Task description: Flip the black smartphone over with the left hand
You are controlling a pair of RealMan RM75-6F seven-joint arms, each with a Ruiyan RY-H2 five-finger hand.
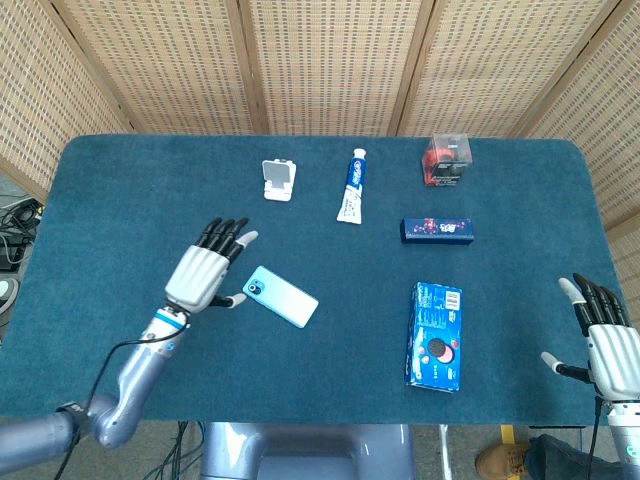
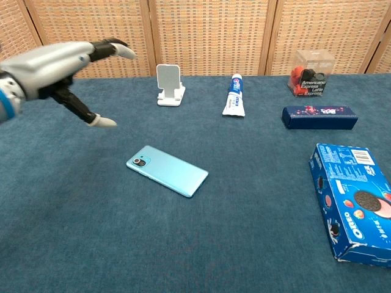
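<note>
Two robot hands show, both empty with fingers spread: the left robot hand (image 1: 205, 274) hangs left of centre in the head view, the right robot hand (image 1: 603, 337) at the lower right edge. One smartphone (image 2: 167, 170) lies flat on the table (image 1: 120, 200), light-blue back and camera up, just beside the left thumb.

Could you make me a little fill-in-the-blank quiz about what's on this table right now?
1. The smartphone lies flat with its ____ camera side facing up.
2. The left hand is lifted off the phone, holding ____.
3. The toothpaste tube lies between the white phone stand and the ____ box.

Missing words: light blue; nothing; clear
</note>
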